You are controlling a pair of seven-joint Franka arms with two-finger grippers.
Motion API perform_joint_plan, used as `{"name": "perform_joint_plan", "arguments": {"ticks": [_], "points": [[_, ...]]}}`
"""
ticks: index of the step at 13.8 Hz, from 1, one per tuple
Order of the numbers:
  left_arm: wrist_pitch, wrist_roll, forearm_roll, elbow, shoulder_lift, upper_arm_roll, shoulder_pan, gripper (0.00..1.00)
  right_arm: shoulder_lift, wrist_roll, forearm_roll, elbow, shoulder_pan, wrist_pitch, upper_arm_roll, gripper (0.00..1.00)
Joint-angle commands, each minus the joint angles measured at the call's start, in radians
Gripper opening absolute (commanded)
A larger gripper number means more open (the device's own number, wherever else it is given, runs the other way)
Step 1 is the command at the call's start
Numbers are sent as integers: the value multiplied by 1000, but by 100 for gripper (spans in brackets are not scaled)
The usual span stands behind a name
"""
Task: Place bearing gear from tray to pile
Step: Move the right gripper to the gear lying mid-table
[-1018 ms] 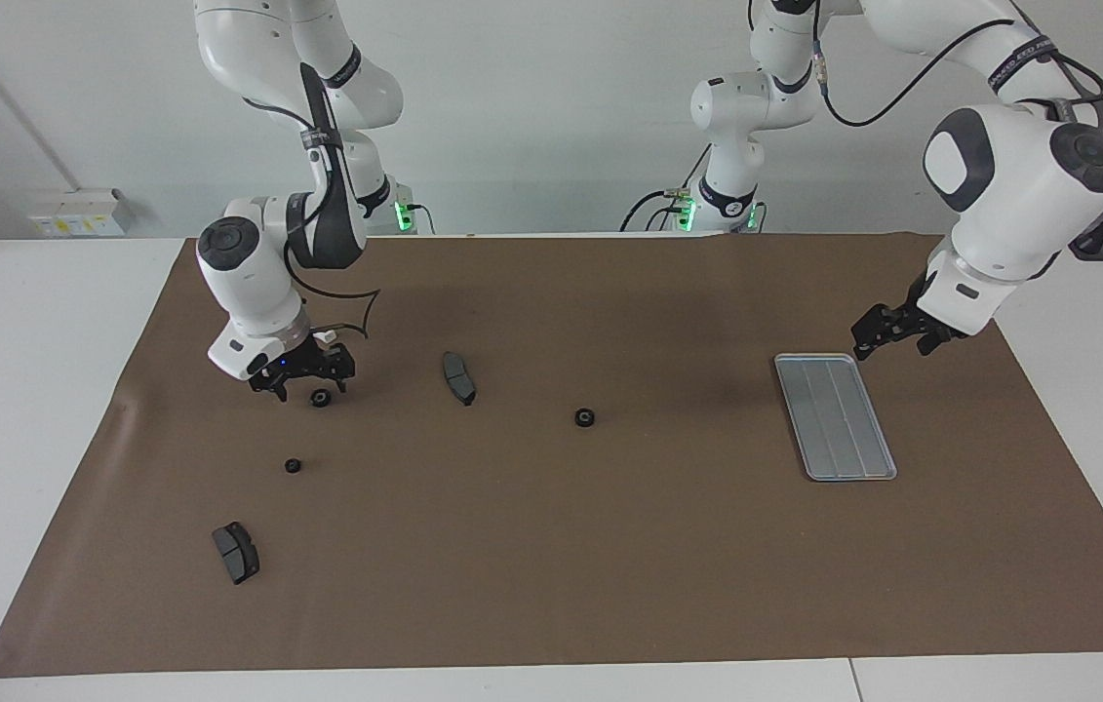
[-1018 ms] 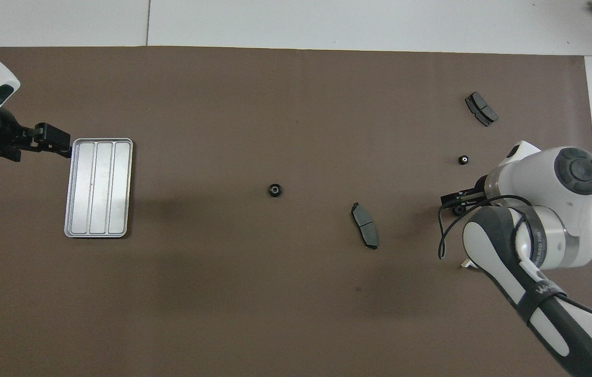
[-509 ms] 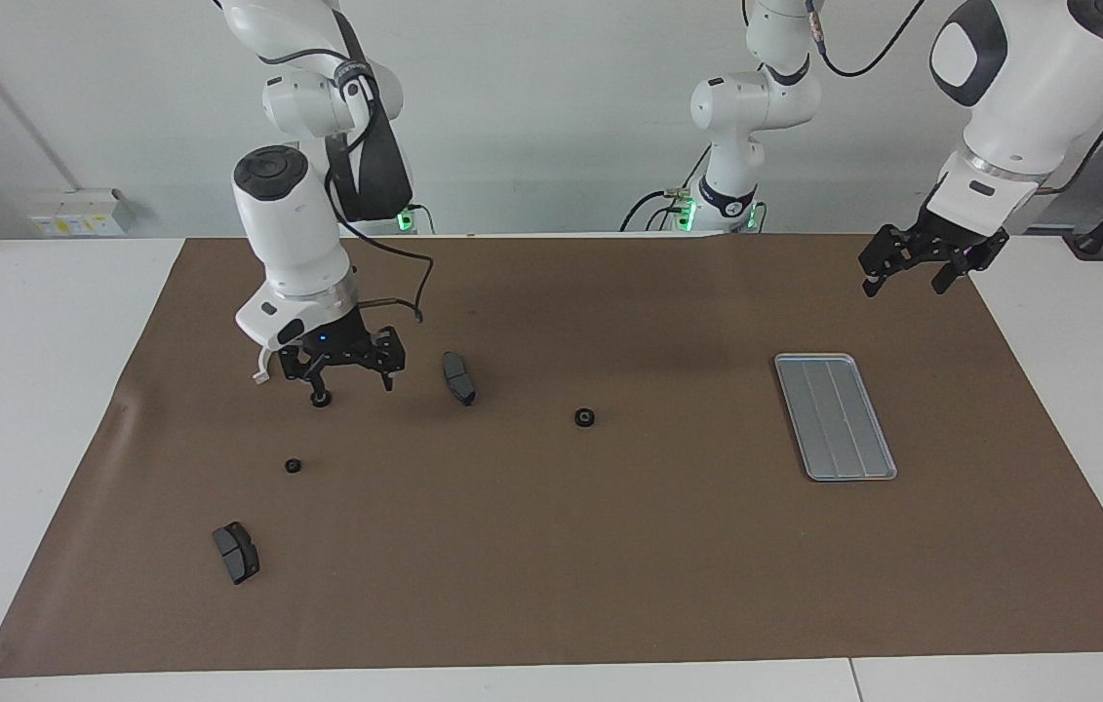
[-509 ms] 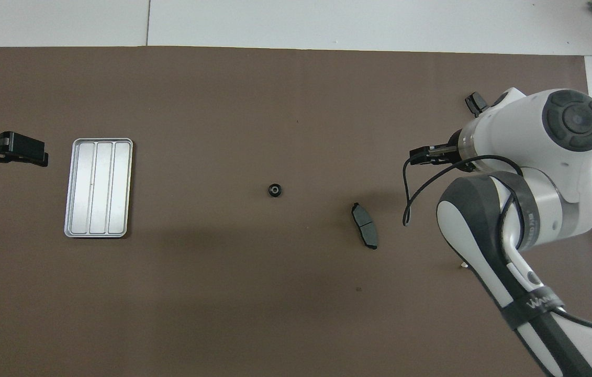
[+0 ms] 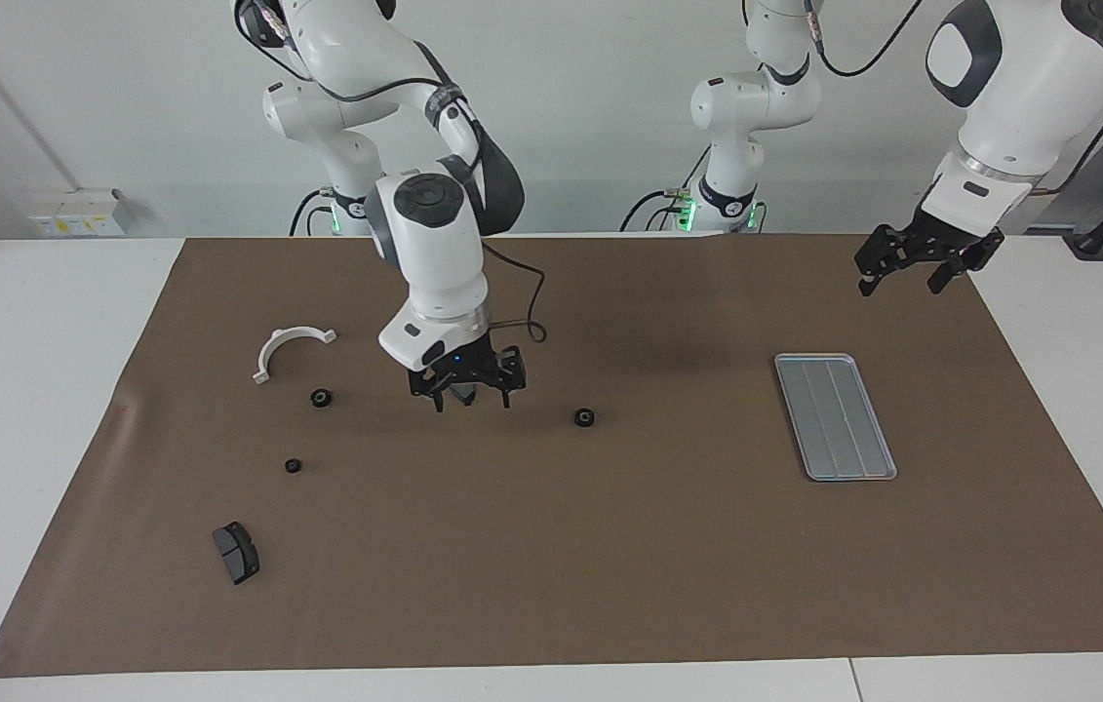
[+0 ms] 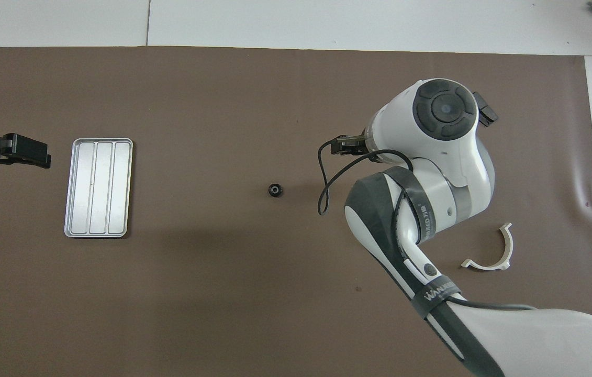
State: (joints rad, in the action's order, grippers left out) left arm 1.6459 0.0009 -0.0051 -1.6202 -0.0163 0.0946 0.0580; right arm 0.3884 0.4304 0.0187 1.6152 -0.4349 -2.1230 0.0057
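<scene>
Grooved metal tray (image 5: 836, 416), matt sheen

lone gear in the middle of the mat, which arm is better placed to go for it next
Right, probably. The right gripper hangs open well above the table, near the gear. The left gripper, also open, is raised up by the tray, much farther from the gear.

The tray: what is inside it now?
Nothing shows in the tray: only bare grooved metal in both views. Neither gripper covers it, so no part is hidden.
</scene>
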Motion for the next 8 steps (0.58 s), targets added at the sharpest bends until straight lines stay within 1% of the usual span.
{"name": "perform_joint_plan", "arguments": {"ticks": [1, 2, 5, 6, 8], "points": [[-11, 4, -7, -32, 22, -7, -6, 100, 151, 75, 3, -147, -79, 3, -1, 100], [-8, 4, -7, -32, 24, -7, -6, 100, 203, 115, 10, -196, -102, -6, -1, 100], [-3, 2, -7, -32, 24, -9, 0, 100, 266, 148, 33, -205, -151, -98, 0, 100], [-3, 2, -7, -32, 24, -9, 0, 100, 268, 157, 32, -204, -168, -119, 0, 100], [-3, 2, -7, -32, 24, -9, 0, 100, 262, 159, 32, -187, -179, -109, 0, 100]]}}
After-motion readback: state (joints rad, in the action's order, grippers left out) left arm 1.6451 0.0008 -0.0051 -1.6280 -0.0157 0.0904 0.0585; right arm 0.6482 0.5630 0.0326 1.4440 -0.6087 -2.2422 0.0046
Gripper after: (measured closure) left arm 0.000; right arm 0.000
